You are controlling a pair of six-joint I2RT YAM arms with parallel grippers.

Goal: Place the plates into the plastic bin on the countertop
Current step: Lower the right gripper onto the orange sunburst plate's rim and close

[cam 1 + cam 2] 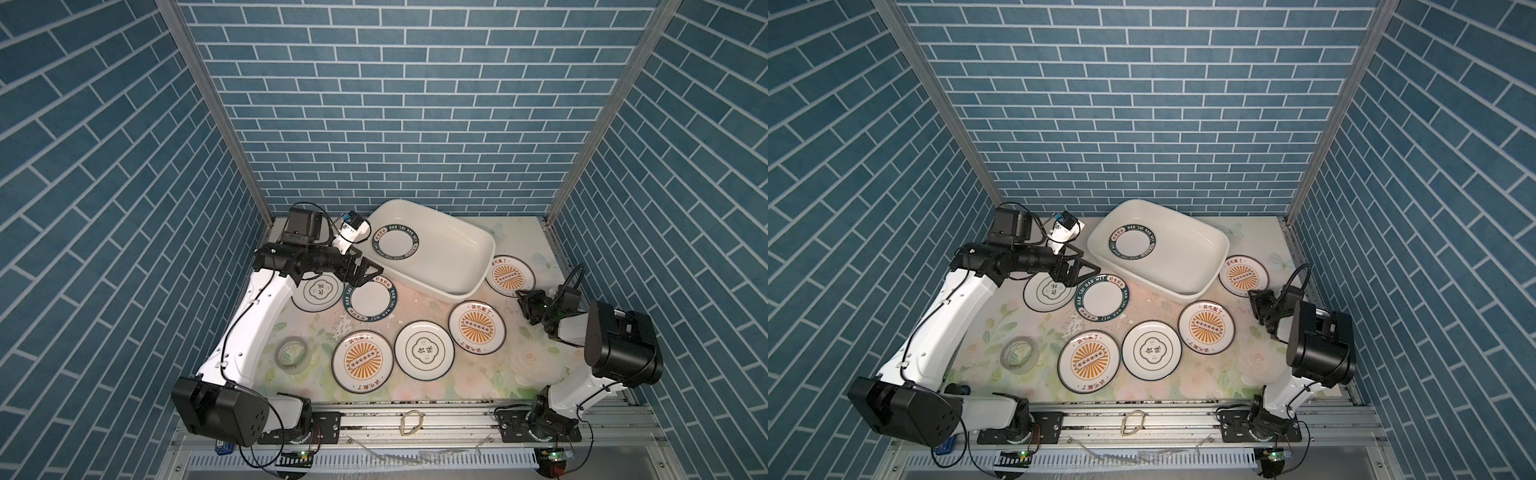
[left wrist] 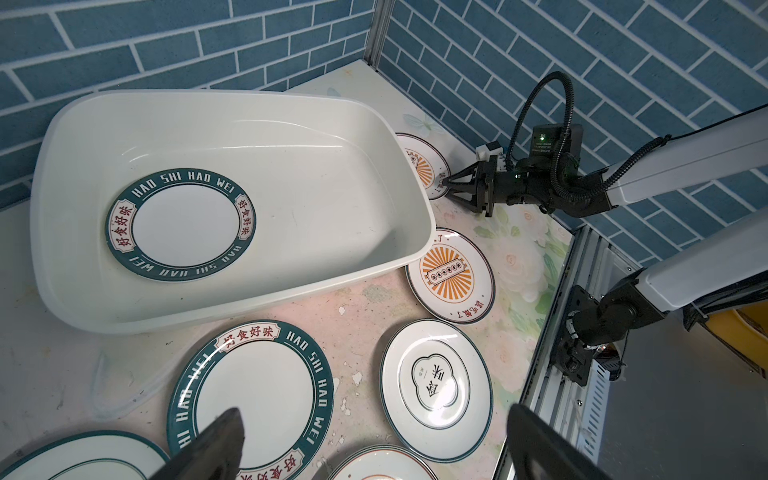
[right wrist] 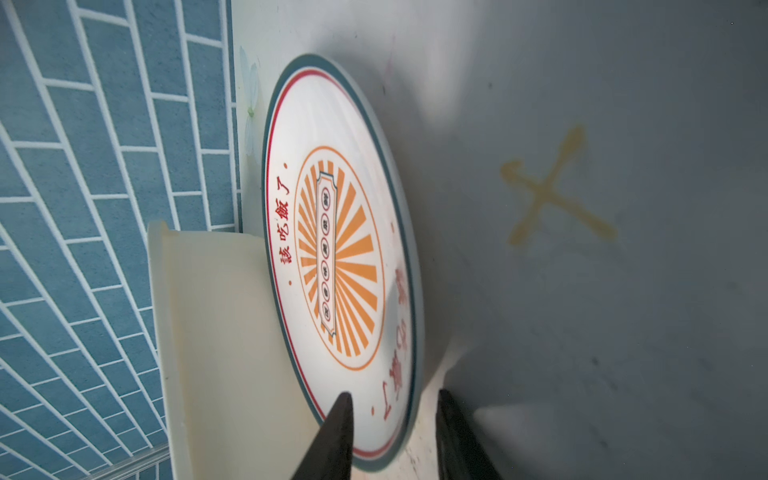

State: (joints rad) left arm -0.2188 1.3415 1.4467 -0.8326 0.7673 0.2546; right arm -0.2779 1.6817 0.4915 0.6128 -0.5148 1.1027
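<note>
Countertop (image 3: pixel 582 311) plate (image 3: pixel 338 257), apparently "該吃飯了"

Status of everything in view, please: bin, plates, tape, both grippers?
plastic bin: upright, one plate inside
green-rimmed plate inside: lying flat
far sunburst plate: flat, outside bin
right gripper: closing, straddling that plate's rim
middle sunburst plate: flat, unheld
near sunburst plate: flat, unheld
near emblem plate: flat, unheld
far emblem plate: flat, unheld
outer green-rimmed plate: flat, unheld
tape roll: lying flat
left gripper: open, empty
</note>
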